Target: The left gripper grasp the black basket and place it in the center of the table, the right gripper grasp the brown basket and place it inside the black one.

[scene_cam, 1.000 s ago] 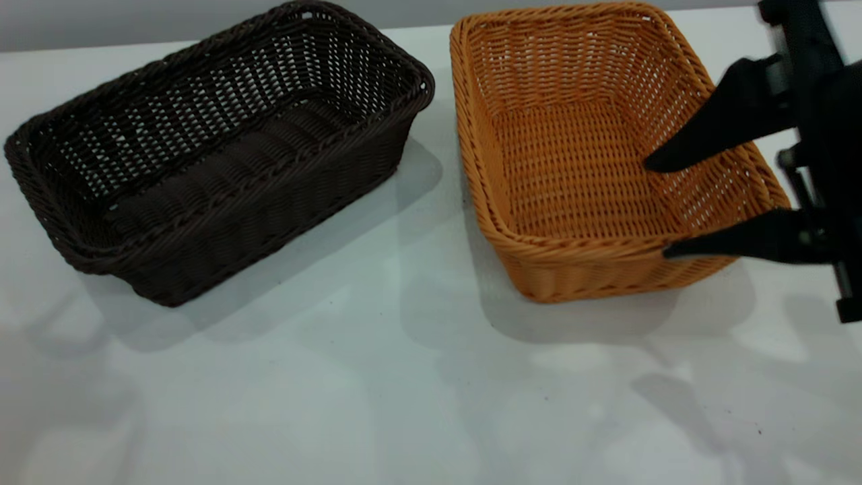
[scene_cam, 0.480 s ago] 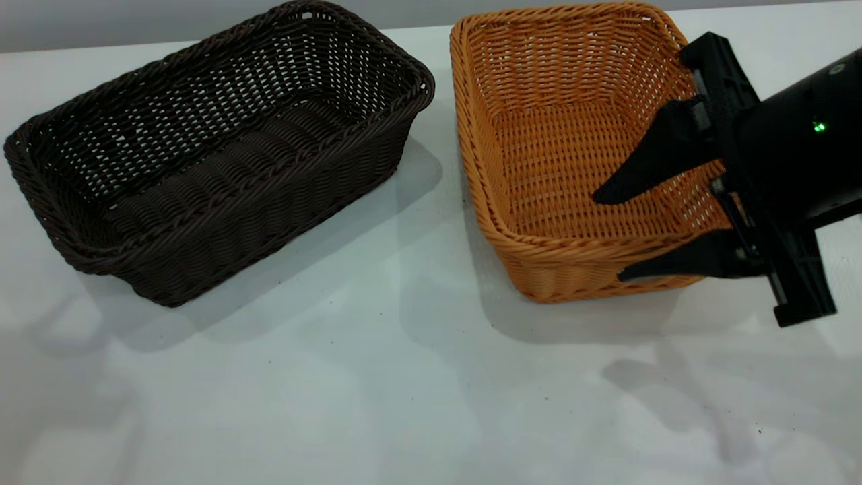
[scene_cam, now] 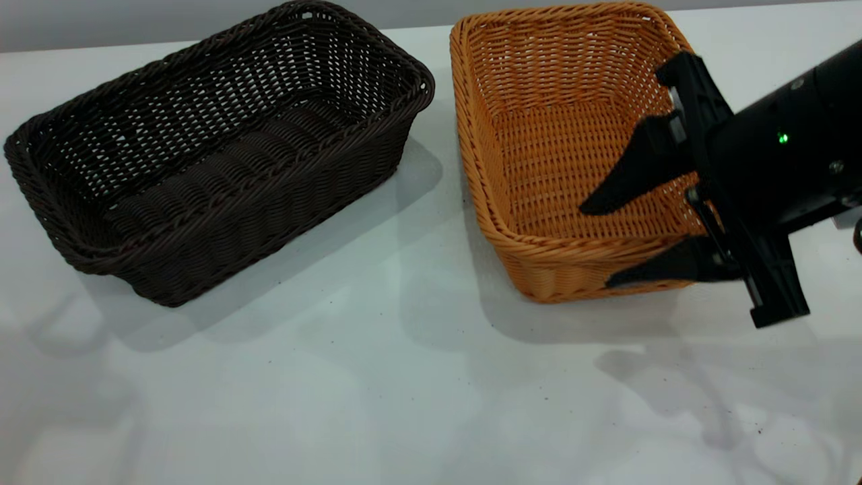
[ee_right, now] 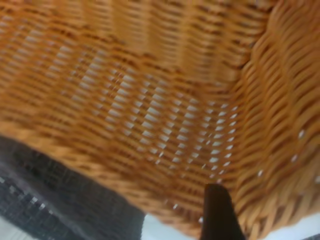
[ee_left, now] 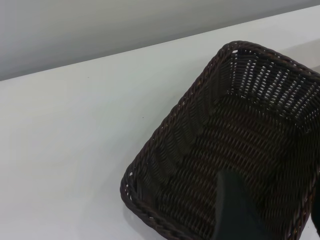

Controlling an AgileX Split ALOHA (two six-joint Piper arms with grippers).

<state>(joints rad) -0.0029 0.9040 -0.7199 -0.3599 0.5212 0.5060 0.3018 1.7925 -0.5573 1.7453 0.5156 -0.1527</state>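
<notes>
While the orange-tan woven brown basket [scene_cam: 572, 148] sits on the table [scene_cam: 377, 391], the right gripper [scene_cam: 596, 246] is spread wide, its near wall between both fingers [scene_cam: 626, 178].

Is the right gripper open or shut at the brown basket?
Open: the right gripper straddles the brown basket near rim, one finger inside, one outside, not clamped.

The right pincer [scene_cam: 596, 244] has swung in — now astride the brown basket [scene_cam: 572, 148]'s near-right rim, fingers spread.

Grey wall [ee_left: 100, 25] behind.
</notes>
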